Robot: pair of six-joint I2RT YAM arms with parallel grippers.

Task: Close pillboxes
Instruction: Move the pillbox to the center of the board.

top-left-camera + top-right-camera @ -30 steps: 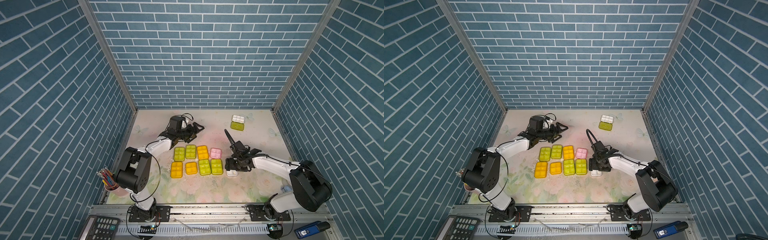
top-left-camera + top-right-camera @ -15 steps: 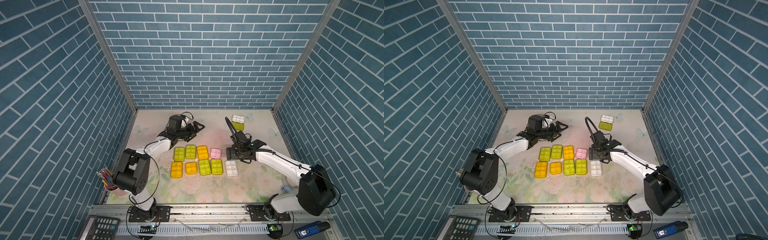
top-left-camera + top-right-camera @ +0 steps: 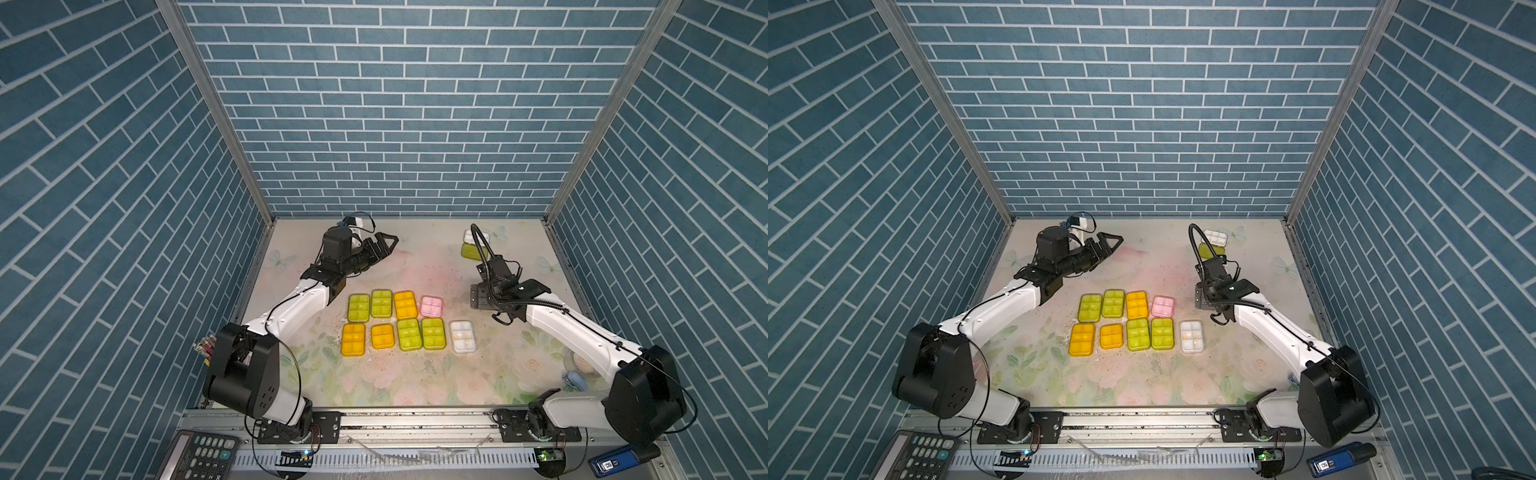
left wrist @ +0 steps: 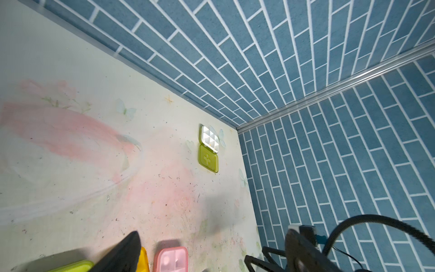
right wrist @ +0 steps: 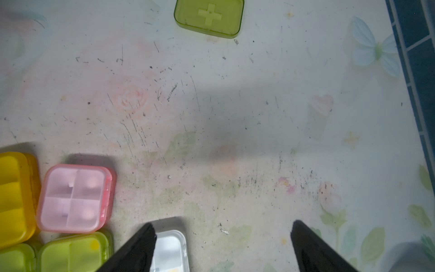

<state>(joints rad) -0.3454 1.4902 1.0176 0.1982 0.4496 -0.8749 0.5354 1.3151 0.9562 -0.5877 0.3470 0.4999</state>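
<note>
Several closed pillboxes (image 3: 394, 322) in green, orange and pink lie in two rows mid-table. A clear one (image 3: 462, 336) ends the near row, lid down. At the back right an open pillbox (image 3: 473, 245) lies flat, its white tray (image 4: 210, 139) hinged to its green lid (image 4: 208, 160). My right gripper (image 5: 223, 225) hovers open and empty above bare mat, between the clear pillbox (image 5: 169, 249) and the green lid (image 5: 209, 17), with the pink pillbox (image 5: 74, 197) off to one side. My left gripper (image 3: 384, 243) hangs open and empty at the back left.
Blue brick walls close in the left, back and right sides. A cup of pens (image 3: 205, 347) stands at the front left edge. A calculator (image 3: 199, 455) and a blue device (image 3: 615, 461) lie on the front rail. A small white and blue object (image 3: 575, 374) sits under the right arm.
My right gripper has risen off the clear pillbox and drawn back toward the far right, leaving it shut in the near row. The left arm has risen and shifted back and left.
</note>
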